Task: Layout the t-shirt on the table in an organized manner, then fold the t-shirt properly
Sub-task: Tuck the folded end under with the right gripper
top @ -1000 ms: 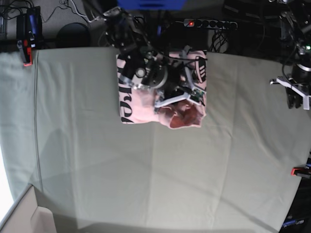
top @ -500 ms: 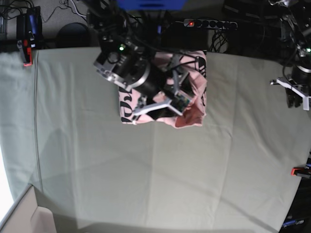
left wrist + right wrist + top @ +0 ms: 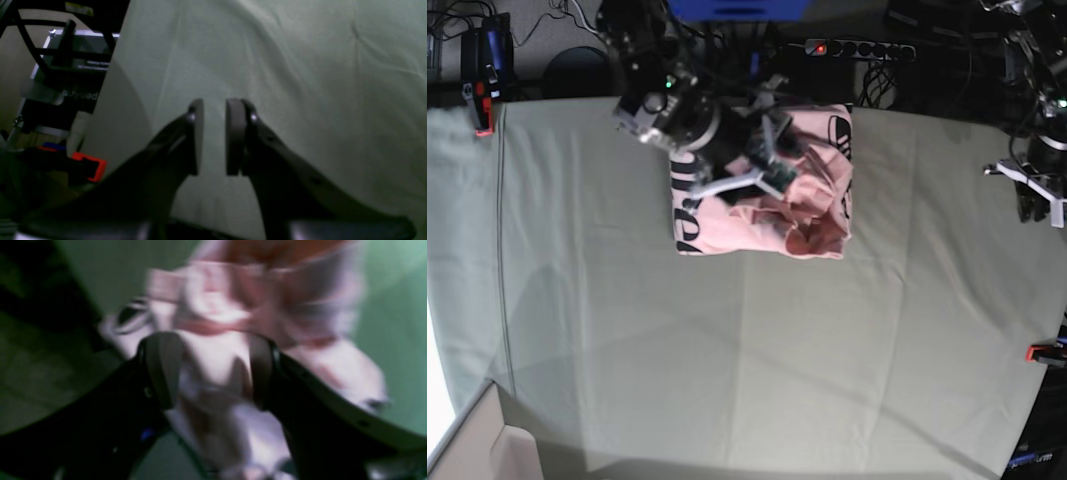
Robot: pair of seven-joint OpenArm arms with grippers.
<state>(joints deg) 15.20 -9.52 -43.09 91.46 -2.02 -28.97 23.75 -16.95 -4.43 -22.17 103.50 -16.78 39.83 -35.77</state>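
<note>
Your t-shirt sits as a folded pink bundle in the upper middle of the base view, close to the far edge of the table. Black lettering shows along the bundle's left side and on its upper right corner. The lower right corner is rumpled, with a darker pink fold bulging out. The rest of the grey-green cloth around it lies flat, with faint creases.

Your right gripper hangs over the upper left part of the bundle in the base view. In the right wrist view the picture is blurred by motion, but the right gripper's jaws stand well apart with pink fabric showing between and beyond them. You cannot tell from this blur whether either pad touches the cloth; nothing looks pinched.

Your left gripper sits at the right edge of the base view, over the table's edge and well apart from the shirt. In the left wrist view the left gripper's pads stand close together with a narrow gap, bare table cloth visible through it, nothing held. A red clamp shows at the lower left of that view, at the table's edge.
</note>
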